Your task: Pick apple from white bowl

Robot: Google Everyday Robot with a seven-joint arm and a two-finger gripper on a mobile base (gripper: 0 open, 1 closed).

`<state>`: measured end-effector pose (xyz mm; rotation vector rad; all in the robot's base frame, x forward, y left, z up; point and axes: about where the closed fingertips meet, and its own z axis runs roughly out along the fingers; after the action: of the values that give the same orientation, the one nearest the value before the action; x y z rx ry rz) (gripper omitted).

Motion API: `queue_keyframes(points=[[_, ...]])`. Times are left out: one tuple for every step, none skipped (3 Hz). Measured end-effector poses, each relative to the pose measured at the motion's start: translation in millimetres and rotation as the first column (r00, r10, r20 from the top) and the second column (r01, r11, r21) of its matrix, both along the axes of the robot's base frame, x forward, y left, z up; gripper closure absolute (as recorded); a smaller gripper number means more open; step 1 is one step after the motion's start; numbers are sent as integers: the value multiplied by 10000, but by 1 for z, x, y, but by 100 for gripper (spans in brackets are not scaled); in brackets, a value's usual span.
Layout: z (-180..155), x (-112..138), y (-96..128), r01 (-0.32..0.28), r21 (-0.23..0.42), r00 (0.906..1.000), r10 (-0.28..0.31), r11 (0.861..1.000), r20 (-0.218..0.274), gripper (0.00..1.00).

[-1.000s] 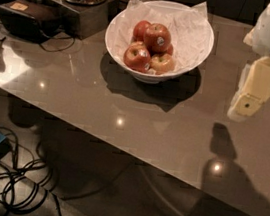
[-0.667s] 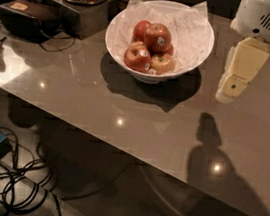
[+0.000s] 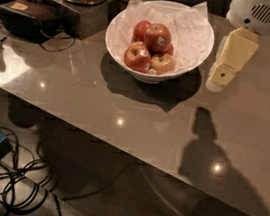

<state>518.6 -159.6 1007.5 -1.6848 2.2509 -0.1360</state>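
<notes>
On the left, a black box [image 3: 26, 17] sits on the grey table [image 3: 100, 105]. To its right stands the white bowl [image 3: 147, 74], with the apple [image 3: 157, 36] on top of the other apples inside it. Just beside the right of the bowl, the gripper [image 3: 216, 82] hangs over the table, apart from the fruit. I cannot tell if it is released or clenched.

Gripper [image 3: 216, 82] beside white bowl [image 3: 147, 75]; apple [image 3: 157, 36] tops pile, open from above.
</notes>
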Motion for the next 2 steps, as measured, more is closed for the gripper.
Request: queue_keyframes(points=[[10, 29, 17, 275, 251, 9996, -276, 9993, 34, 0], [23, 63, 43, 245, 406, 9995, -253, 9989, 210, 0]])
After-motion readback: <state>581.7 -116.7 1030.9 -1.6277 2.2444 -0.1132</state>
